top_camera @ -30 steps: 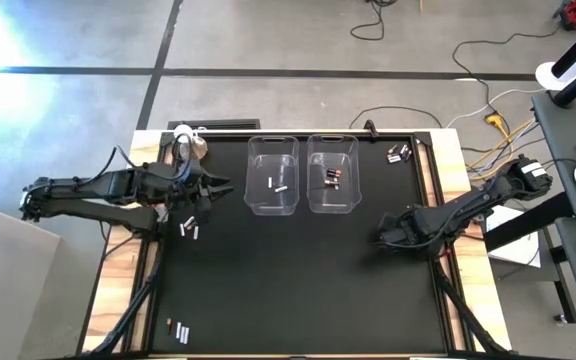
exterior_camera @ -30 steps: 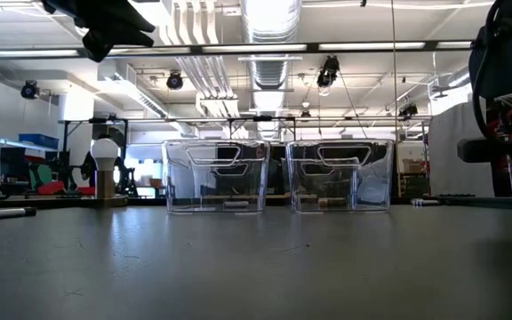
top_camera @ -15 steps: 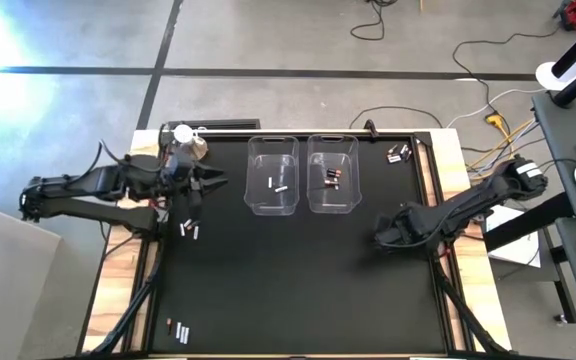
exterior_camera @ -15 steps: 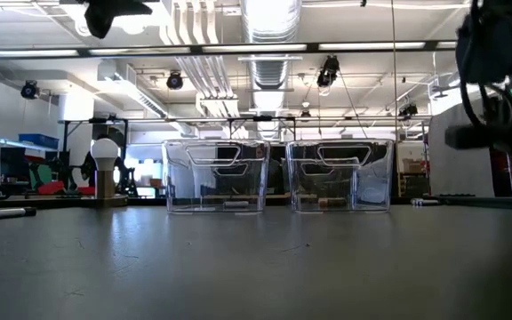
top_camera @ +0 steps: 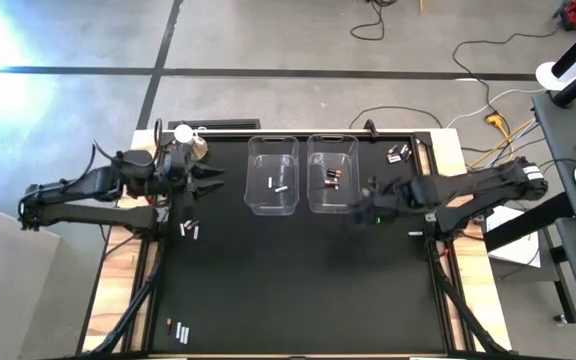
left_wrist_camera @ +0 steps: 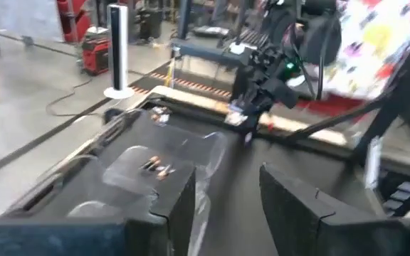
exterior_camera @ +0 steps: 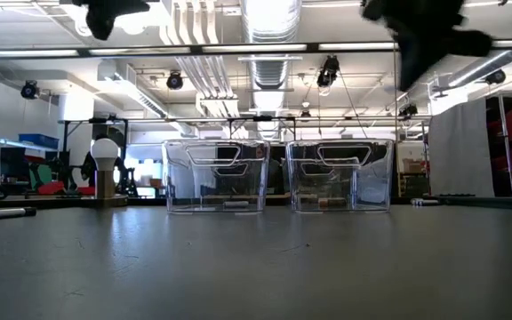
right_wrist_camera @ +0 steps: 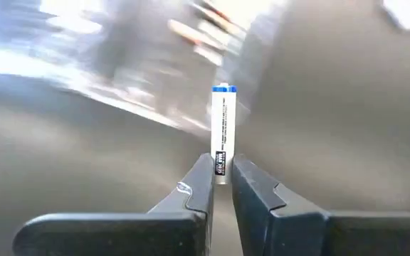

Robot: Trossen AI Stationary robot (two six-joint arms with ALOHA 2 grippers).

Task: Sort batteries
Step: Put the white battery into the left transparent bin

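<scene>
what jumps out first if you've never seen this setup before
Two clear plastic bins stand side by side at the far middle of the black table, each with a few batteries inside. The right hand pinches a white battery by one end, just right of the bins. The left hand hovers near the table's left edge, above loose batteries.

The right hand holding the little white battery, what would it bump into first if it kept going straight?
Probably the right clear bin. The right hand, shut on a white battery, points toward that bin's near side. How high it rides is unclear, so it might pass above.
</scene>
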